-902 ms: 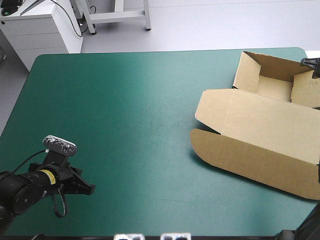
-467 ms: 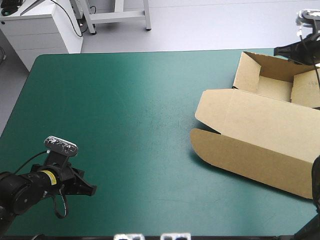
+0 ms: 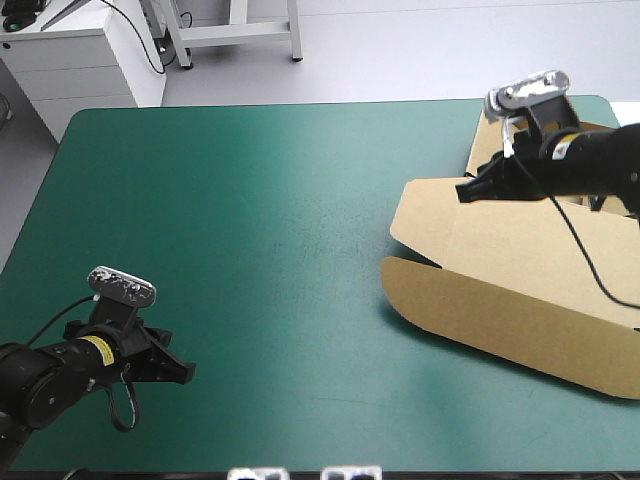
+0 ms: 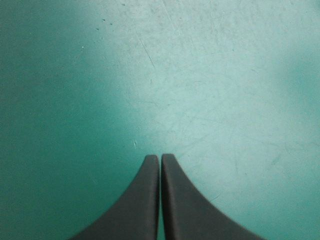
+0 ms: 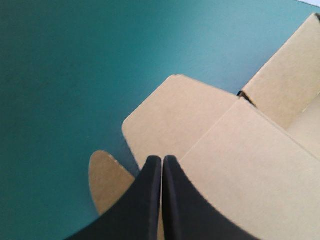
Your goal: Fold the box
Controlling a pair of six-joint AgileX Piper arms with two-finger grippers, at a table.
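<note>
Counter: the counter with its teal-green cover fills the high view, and the same cover shows in both wrist views.
Box: the brown box of cut board lies open on the right side of the counter, reaching to the right edge.
Tray: the tray with its raised walls stands at the far right corner.
Lid: the broad lid spreads from the tray toward the near edge.
Flap: a rounded flap juts from the lid's left end, resting on the cover; it also shows beside the fingers in the right wrist view.
Left gripper: the left gripper sits low near the counter's near left corner, well apart from the box. Its black fingers are pressed together over bare cover, holding nothing.
Right gripper: the right gripper hangs over the box where lid meets tray, pointing left. Its fingers are closed to a point above the lid, empty; they do not touch the board.
</note>
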